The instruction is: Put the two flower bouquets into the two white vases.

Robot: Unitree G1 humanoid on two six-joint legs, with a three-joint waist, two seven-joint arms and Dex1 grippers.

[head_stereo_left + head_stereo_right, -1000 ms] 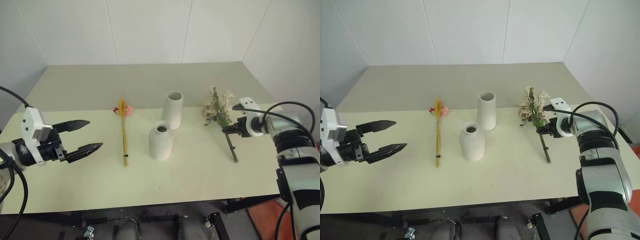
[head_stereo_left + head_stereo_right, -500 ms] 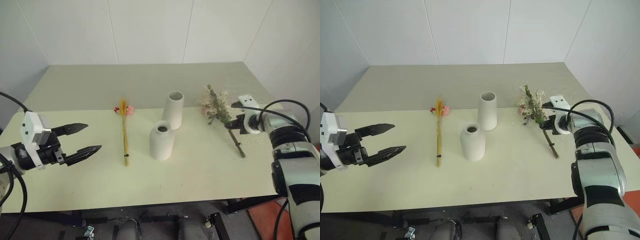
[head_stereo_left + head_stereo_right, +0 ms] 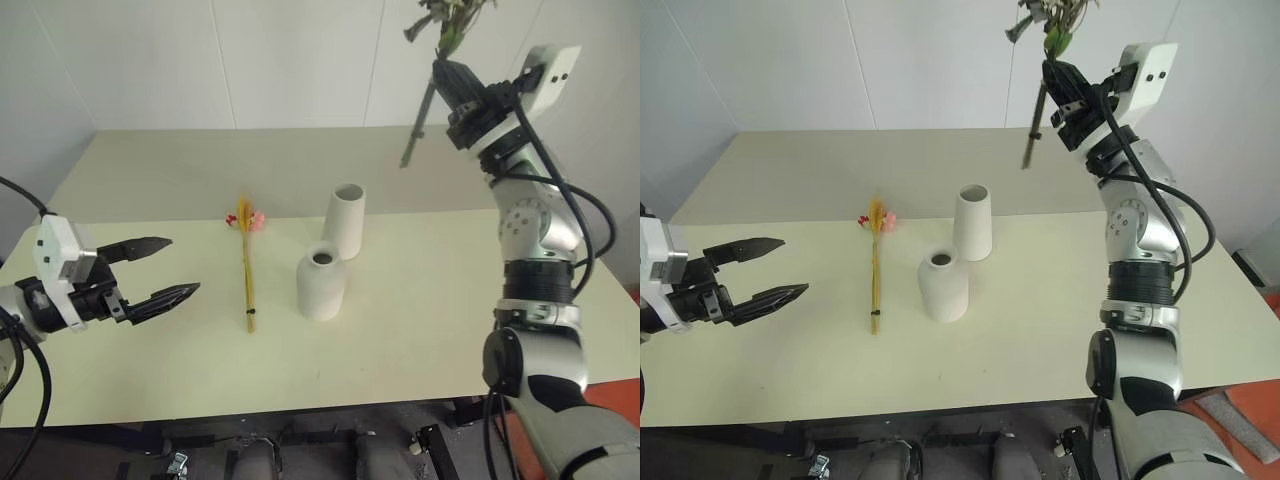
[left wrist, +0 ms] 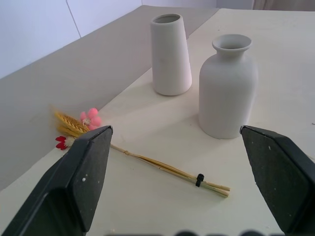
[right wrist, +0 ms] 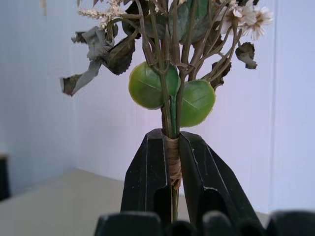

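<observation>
1. Left gripper (image 3: pixel 165 268) – far left of the round vase, hovering above the bench (image 3: pixel 400 340), fingers spread wide, nothing in them. No change since a sec ago.

2. Slim bundle (image 3: pixel 247 270) – yellow-orange stems w/ pink and red heads, flat on bench, left of the round vase, well apart from it. Heads toward the far side, tied end toward the near edge. Untouched; left wrist view has it lying just ahead of the spread fingers.

3. Round vase (image 3: pixel 322 285) – short, narrow neck, upright, empty. Landmark for this list.

4. Tall vase (image 3: pixel 344 221) – plain wide mouth, upright, empty, just behind the round vase and slightly right.

5. Bushy bouquet (image 3: pixel 1048 22) – a sec ago lay on bench right of the round vase; now up in the air, high above and right of it, stem end hanging down, blooms partly off the top of frame.

6. Right gripper (image 3: pixel 1052 75) – fingers clamped on the wrapped stem just under the green leaves; has swung up from bench level.

Reading: pick-up of first bouquet done; nothing in a vase yet. Next prob. carry over the tall vase, stem first.
</observation>
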